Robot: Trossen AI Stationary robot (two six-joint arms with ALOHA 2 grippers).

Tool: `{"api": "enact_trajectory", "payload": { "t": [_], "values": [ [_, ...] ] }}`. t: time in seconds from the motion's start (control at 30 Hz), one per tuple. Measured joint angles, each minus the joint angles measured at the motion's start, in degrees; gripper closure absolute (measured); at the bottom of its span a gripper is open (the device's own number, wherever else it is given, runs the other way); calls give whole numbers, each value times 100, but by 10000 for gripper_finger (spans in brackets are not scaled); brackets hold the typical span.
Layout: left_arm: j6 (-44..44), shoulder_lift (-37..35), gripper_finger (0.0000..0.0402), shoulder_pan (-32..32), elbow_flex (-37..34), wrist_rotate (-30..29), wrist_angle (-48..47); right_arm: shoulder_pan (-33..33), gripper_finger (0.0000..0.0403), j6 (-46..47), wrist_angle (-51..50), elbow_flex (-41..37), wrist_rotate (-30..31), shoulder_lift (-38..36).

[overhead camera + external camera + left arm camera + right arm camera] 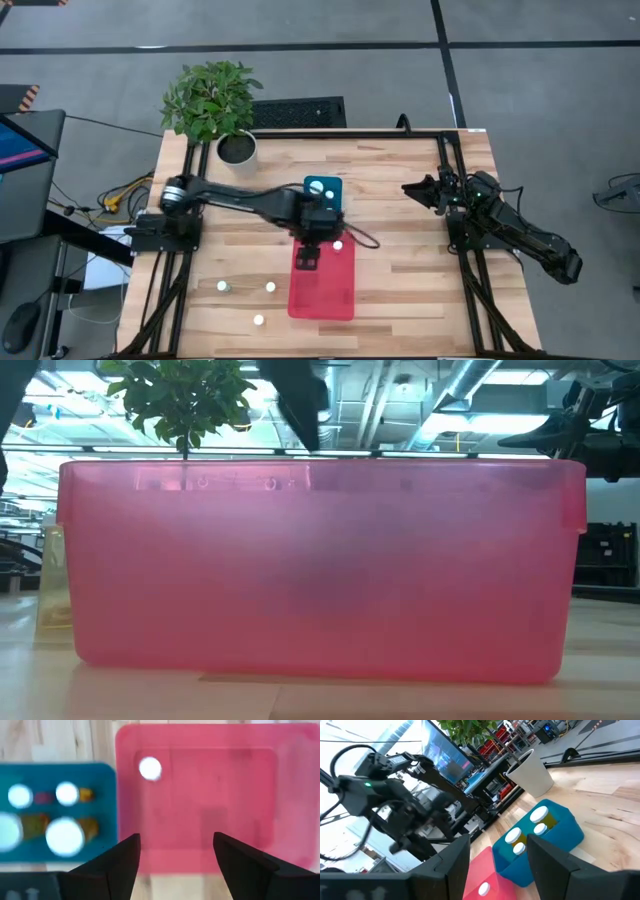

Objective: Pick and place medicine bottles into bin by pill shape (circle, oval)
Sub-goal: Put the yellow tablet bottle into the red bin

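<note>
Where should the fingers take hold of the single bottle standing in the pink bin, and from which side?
Grip the bottle by its round white cap, coming straight down from above. Only the cap faces up, so it seems to stand upright, and it sits near a corner of the pink bin, whose walls probably block a sideways approach.

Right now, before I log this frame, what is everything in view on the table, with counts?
table: one, light wood, under everything.
blue bin: one, teal-blue, mid-table.
pink bin: one, translucent pink, next to the blue bin.
bottles in blue bin: four, white caps, some amber bodies.
bottle in pink bin: one, white cap, at the end nearer the blue bin.
loose bottles: three, white caps, on bare wood left of the pink bin.
plant: one, green, in a white pot at the table's corner.
left gripper: jaws open, empty, over the pink bin.
right gripper: jaws open, empty, waiting at the table's right edge.
</note>
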Motion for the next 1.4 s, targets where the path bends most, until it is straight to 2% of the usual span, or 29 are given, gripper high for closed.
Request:
{"api": "enact_trajectory", "payload": {
  "t": [0.27,0.47,0.67,0.87,1.1,1.4],
  "values": [
    [-1707,-1304,158,-1292,-1574,-473,174,2,198,96,-2,0,-15,-1],
    [-2174,-1403,134,-1993,-2389,-514,719,4,198,139,-4,1,-15,0],
    [-2501,-1267,93,-2121,-3045,-620,1288,2,198,140,-31,-1,-15,0],
    [-2511,-1267,86,-2121,-3482,-337,1570,2,198,141,-49,0,-13,0],
    [-2503,-1271,89,-2123,-3732,-413,2032,2,198,140,-49,-1,-11,0],
    [-2628,-1269,132,-2123,-4077,-380,2307,2,198,140,-51,1,-7,0]
  ]
}}
